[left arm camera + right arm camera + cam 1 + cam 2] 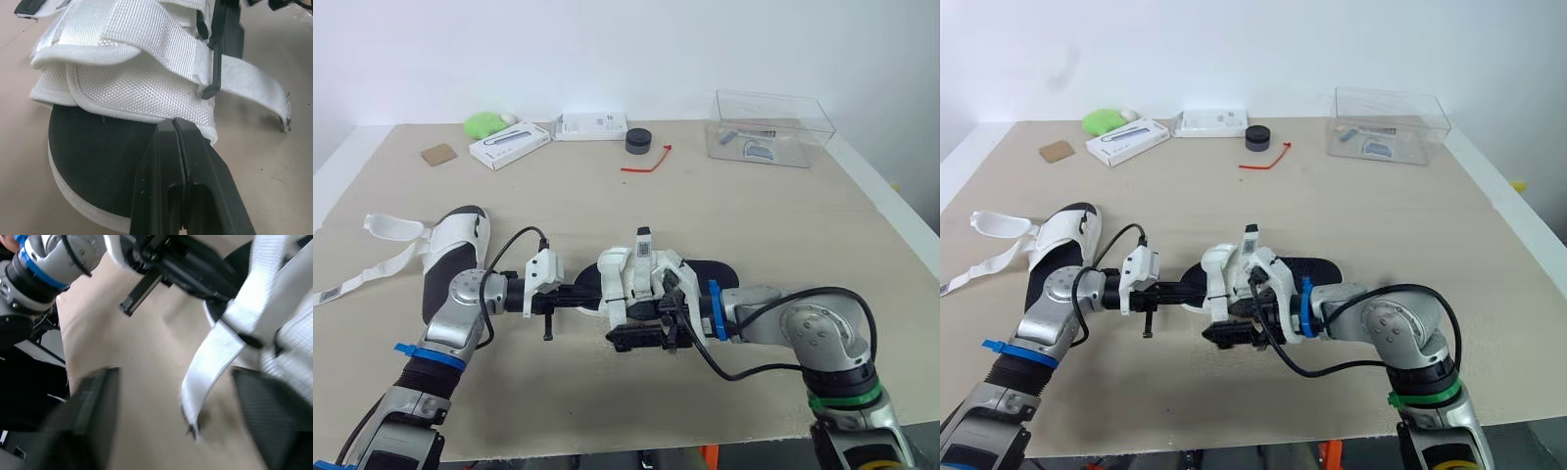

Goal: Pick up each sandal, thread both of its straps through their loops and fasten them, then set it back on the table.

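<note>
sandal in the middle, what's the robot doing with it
The left gripper is shut at one end of the white sandal, over its black insole. The right gripper is open around a loose strap that hangs free, not yet fastened. A second sandal lies at the table's left, straps undone.

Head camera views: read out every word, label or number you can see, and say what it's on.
Nothing is legible enough to quote.
White box: dark printing, too small to read.
Flat white box beside it: print too small to read.
Tag on the middle sandal: marks too small to read.
Label at the strap end of the left sandal: too small to read.
</note>
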`<state>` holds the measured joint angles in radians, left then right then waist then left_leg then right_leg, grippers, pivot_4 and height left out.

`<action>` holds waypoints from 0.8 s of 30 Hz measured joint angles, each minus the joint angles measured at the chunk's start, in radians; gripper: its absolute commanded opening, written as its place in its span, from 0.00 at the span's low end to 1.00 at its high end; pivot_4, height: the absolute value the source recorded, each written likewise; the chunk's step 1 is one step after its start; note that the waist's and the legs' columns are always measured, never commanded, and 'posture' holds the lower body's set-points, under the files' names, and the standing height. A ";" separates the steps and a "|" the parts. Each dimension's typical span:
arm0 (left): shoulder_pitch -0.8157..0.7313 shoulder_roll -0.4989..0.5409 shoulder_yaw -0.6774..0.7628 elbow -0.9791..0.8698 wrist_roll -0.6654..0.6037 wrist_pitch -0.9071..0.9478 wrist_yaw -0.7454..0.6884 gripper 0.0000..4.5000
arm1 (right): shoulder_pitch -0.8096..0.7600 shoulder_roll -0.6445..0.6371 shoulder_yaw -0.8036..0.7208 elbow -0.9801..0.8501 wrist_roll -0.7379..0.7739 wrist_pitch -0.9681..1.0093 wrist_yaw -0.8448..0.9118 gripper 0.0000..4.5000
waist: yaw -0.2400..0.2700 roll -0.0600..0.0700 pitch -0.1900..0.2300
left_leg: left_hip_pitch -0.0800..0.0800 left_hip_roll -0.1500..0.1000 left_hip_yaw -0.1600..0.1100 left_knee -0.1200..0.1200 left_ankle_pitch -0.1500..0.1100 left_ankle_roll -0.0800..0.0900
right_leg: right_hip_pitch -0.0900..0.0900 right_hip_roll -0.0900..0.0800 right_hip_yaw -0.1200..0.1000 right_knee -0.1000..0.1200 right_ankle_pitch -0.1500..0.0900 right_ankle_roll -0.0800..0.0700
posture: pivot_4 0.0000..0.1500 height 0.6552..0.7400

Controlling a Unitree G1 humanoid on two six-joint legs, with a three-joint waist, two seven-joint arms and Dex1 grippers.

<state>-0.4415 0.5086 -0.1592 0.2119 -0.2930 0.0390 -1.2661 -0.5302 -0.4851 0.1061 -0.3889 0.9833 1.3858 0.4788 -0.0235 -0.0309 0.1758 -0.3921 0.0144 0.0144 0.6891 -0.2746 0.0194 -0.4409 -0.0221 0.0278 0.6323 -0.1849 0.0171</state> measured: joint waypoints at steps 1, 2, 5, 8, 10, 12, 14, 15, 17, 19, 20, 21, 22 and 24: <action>0.000 0.000 0.000 0.000 0.000 0.000 0.000 0.00 | -0.001 0.000 0.000 0.006 -0.002 0.003 0.001 0.39 | 0.000 0.000 0.000 | 0.000 0.000 0.000 0.000 0.000 0.000 | 0.000 0.000 0.000 0.000 0.000 0.000 | 1.00 1.00; 0.000 0.000 0.000 0.000 0.001 -0.001 0.000 0.00 | -0.001 -0.001 0.000 0.013 -0.003 0.010 0.005 0.28 | 0.000 0.000 0.000 | 0.000 0.000 0.000 0.000 0.000 0.000 | 0.000 0.000 0.000 0.000 0.000 0.000 | 1.00 1.00; 0.000 0.000 0.000 0.000 0.001 -0.001 0.001 0.00 | 0.002 -0.004 0.001 0.018 -0.003 0.028 0.010 0.02 | 0.000 0.000 0.000 | 0.000 0.000 0.000 0.000 0.000 0.000 | 0.000 0.000 0.000 0.000 0.000 0.000 | 1.00 1.00; 0.000 0.000 0.000 0.000 0.001 -0.001 0.001 0.00 | 0.026 -0.008 0.004 0.009 -0.003 0.040 0.011 0.02 | 0.000 0.000 0.000 | 0.000 0.000 0.000 0.000 0.000 0.000 | 0.000 0.000 0.000 0.000 0.000 0.000 | 1.00 1.00; 0.003 -0.001 0.000 -0.001 0.001 -0.001 0.003 0.00 | 0.054 -0.003 -0.001 -0.011 0.000 0.060 -0.001 0.02 | 0.000 0.000 0.000 | 0.000 0.000 0.000 0.000 0.000 0.000 | 0.000 0.000 0.000 0.000 0.000 0.000 | 1.00 1.00; 0.007 0.000 0.000 -0.002 0.001 -0.002 0.004 0.00 | 0.081 0.011 -0.011 -0.034 0.014 0.080 -0.011 0.02 | 0.000 0.000 0.000 | 0.000 0.000 -0.001 0.000 0.000 0.000 | 0.000 0.000 0.000 0.000 0.000 0.000 | 1.00 1.00; 0.009 -0.001 0.000 -0.004 0.000 -0.002 0.006 0.00 | 0.095 0.022 -0.026 -0.051 0.027 0.098 -0.024 0.02 | 0.000 0.000 0.000 | 0.000 0.000 -0.001 0.000 0.000 0.000 | 0.000 0.000 0.000 0.000 0.000 0.000 | 1.00 1.00; 0.010 -0.001 0.000 -0.006 0.000 -0.002 0.006 0.00 | 0.099 0.024 -0.032 -0.061 0.035 0.111 -0.027 0.02 | 0.000 0.000 0.000 | 0.000 0.000 0.000 0.000 0.000 0.000 | 0.000 0.000 0.000 0.000 0.000 0.000 | 1.00 1.00; 0.011 -0.001 0.000 -0.006 0.000 -0.002 0.006 0.00 | 0.105 0.035 -0.042 -0.070 0.042 0.129 -0.035 0.02 | 0.000 0.000 0.000 | 0.000 0.000 -0.001 0.000 0.000 0.000 | 0.000 0.000 0.000 0.000 0.000 0.000 | 1.00 1.00; 0.012 -0.001 0.000 -0.007 0.000 -0.002 0.006 0.00 | 0.108 0.044 -0.048 -0.075 0.047 0.142 -0.045 0.02 | 0.000 0.000 0.000 | 0.000 0.000 -0.001 0.000 0.000 0.000 | 0.000 0.000 0.000 0.000 0.000 0.000 | 1.00 1.00; 0.012 -0.001 0.000 -0.007 0.000 -0.002 0.006 0.00 | 0.110 0.048 -0.053 -0.080 0.049 0.145 -0.049 0.02 | 0.000 0.000 0.000 | 0.000 0.000 -0.001 -0.001 0.000 0.000 | 0.000 0.000 0.000 0.000 0.000 0.000 | 1.00 1.00; 0.012 -0.001 0.000 -0.007 0.000 -0.002 0.007 0.00 | 0.110 0.051 -0.055 -0.082 0.049 0.146 -0.053 0.02 | 0.000 0.000 0.000 | 0.000 0.000 -0.001 -0.001 0.000 0.000 | 0.000 0.000 0.000 0.000 0.000 0.000 | 1.00 1.00; 0.012 -0.001 0.000 -0.007 0.001 -0.002 0.007 0.00 | 0.110 0.054 -0.059 -0.085 0.049 0.146 -0.060 0.08 | 0.000 0.000 0.000 | 0.000 0.000 -0.001 -0.001 0.000 0.000 | 0.000 0.000 0.000 0.000 0.000 0.000 | 1.00 1.00; 0.012 -0.001 0.000 -0.007 0.001 -0.002 0.008 0.00 | 0.110 0.049 -0.061 -0.096 0.048 0.147 -0.066 0.21 | 0.000 0.000 0.000 | 0.000 0.000 -0.001 0.000 0.000 0.000 | 0.000 0.000 0.000 0.000 0.000 0.000 | 1.00 1.00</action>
<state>-0.4297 0.5078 -0.1595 0.2048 -0.2924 0.0367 -1.2581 -0.4204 -0.4366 0.0451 -0.4847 1.0309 1.5331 0.4127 -0.0235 -0.0310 0.1757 -0.3921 0.0144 0.0137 0.6886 -0.2747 0.0195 -0.4407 -0.0220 0.0277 0.6320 -0.1853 0.0172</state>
